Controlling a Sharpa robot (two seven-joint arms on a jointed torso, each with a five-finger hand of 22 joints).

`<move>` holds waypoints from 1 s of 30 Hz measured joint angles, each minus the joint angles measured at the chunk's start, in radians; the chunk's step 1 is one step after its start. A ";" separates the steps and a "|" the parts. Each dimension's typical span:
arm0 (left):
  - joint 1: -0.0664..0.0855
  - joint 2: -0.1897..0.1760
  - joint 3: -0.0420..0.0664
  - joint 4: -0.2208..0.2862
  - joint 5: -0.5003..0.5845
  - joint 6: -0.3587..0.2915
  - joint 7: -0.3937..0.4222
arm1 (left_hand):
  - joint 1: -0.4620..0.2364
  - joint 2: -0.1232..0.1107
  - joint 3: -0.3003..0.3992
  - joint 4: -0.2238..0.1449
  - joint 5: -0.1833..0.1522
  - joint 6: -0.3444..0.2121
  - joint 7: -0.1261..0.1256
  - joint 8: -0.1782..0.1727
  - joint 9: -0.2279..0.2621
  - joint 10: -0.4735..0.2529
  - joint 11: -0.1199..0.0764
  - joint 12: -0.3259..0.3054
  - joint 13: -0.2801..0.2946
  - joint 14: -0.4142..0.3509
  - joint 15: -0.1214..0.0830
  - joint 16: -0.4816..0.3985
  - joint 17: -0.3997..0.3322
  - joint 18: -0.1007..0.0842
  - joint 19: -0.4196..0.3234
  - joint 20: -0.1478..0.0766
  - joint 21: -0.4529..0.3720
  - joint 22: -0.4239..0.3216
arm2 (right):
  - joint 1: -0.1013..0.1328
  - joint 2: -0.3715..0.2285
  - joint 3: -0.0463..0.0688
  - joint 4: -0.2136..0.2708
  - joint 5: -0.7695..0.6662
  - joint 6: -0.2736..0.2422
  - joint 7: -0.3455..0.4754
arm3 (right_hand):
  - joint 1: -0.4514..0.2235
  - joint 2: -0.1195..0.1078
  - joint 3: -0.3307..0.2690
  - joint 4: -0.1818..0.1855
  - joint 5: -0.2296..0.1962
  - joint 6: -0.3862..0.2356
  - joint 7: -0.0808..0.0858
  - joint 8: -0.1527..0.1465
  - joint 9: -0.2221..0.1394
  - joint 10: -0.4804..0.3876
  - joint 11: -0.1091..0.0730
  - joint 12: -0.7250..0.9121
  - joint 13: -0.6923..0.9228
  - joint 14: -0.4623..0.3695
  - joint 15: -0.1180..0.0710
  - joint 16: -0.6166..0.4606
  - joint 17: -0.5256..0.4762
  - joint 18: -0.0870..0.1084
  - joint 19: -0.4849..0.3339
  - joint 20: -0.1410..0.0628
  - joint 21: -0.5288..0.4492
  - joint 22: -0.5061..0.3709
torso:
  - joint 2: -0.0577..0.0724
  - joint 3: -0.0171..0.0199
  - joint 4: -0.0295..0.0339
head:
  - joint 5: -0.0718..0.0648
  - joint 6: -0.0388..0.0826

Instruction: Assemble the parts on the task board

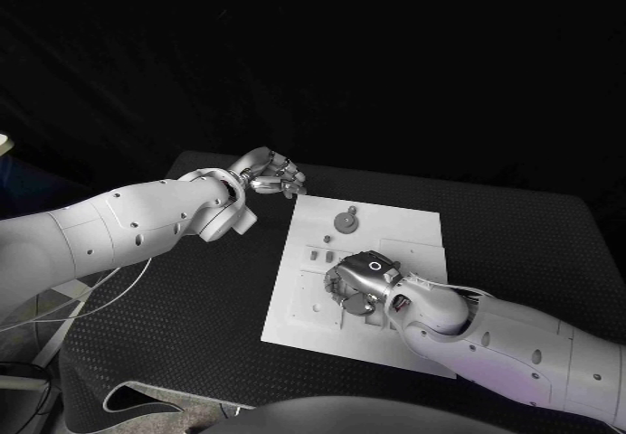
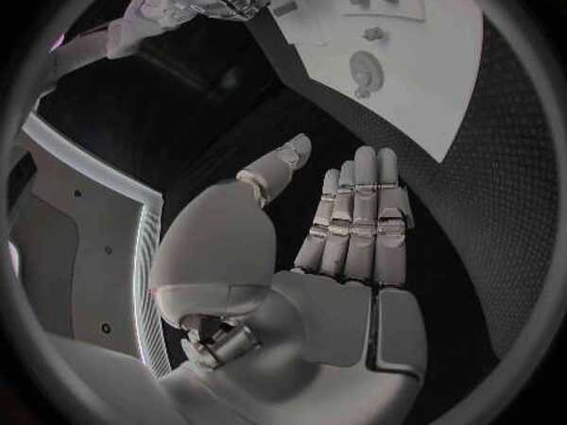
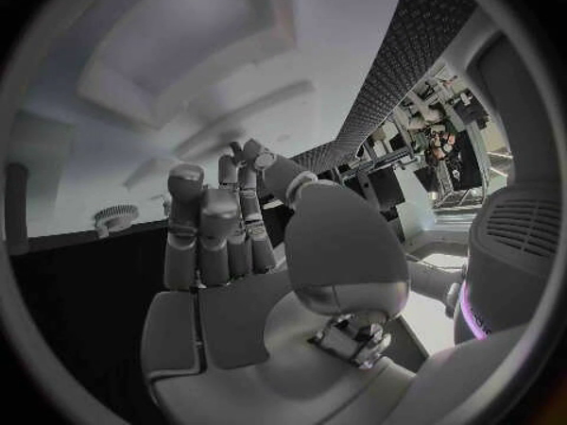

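The white task board (image 1: 392, 226) lies in the middle of the black table. A round grey gear-like part (image 1: 347, 220) sits near the board's far edge, and small parts (image 1: 322, 257) lie closer to its middle. My right hand (image 1: 359, 282) hovers palm down over the board's middle, fingertips well above the surface. In the right wrist view its fingers (image 3: 218, 222) are curled, with a small part pinched against the thumb, and the round part (image 3: 114, 217) is beside them. My left hand (image 1: 270, 174) is off the board's far left corner, fingers (image 2: 354, 208) straight and holding nothing.
The board (image 2: 449, 76) carries the round part (image 2: 364, 66) and small pieces (image 2: 374, 33) in the left wrist view. Bare black table (image 1: 522, 235) surrounds the board. Thin cables (image 1: 105, 289) hang off the table's left side.
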 measured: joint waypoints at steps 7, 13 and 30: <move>0.001 -0.001 0.000 0.001 0.000 0.001 -0.001 | 0.000 0.000 0.000 0.000 0.000 0.000 0.000 0.000 0.000 0.000 0.000 0.000 -0.001 0.000 0.000 0.000 0.001 0.000 -0.004 0.004 0.000 0.000 | 0.000 0.000 0.000 -0.005 0.011 -0.005 0.002 | -0.012 -0.012 0.000 0.000 0.000 -0.019 0.012 -0.013 0.000 0.000 0.000 -0.024 -0.002 -0.003 0.003 0.000 0.002 0.000 0.000 0.000 0.000 0.000 | 0.000 0.0006 -0.0006 | 0.001 0.001; 0.001 -0.002 0.000 0.001 -0.001 0.004 -0.002 | 0.000 0.000 0.000 0.000 0.000 0.000 0.000 0.000 -0.001 0.000 0.000 0.000 -0.002 0.000 0.000 -0.004 0.002 0.000 -0.004 0.004 0.000 -0.001 | -0.003 -0.003 -0.003 -0.011 0.038 -0.010 0.017 | -0.054 -0.083 -0.014 0.008 0.000 -0.092 0.020 -0.073 -0.027 0.000 0.000 -0.081 -0.021 -0.009 0.029 -0.011 0.004 0.000 -0.005 0.006 -0.009 0.000 | 0.000 0.0011 -0.0012 | 0.000 0.003; 0.002 -0.007 0.000 0.001 -0.001 0.004 0.000 | 0.000 0.000 0.000 0.000 0.000 0.000 0.000 0.000 -0.001 0.000 0.000 0.000 -0.002 0.000 0.000 -0.004 0.004 0.000 -0.004 0.004 0.000 -0.002 | -0.002 -0.040 -0.003 -0.007 0.089 -0.036 0.041 | -0.142 -0.195 -0.001 0.057 0.003 -0.243 0.090 -0.131 -0.064 -0.128 0.095 -0.135 -0.066 -0.099 0.106 -0.046 -0.007 -0.016 -0.076 0.039 -0.062 -0.006 | 0.000 0.0023 -0.0017 | -0.007 0.008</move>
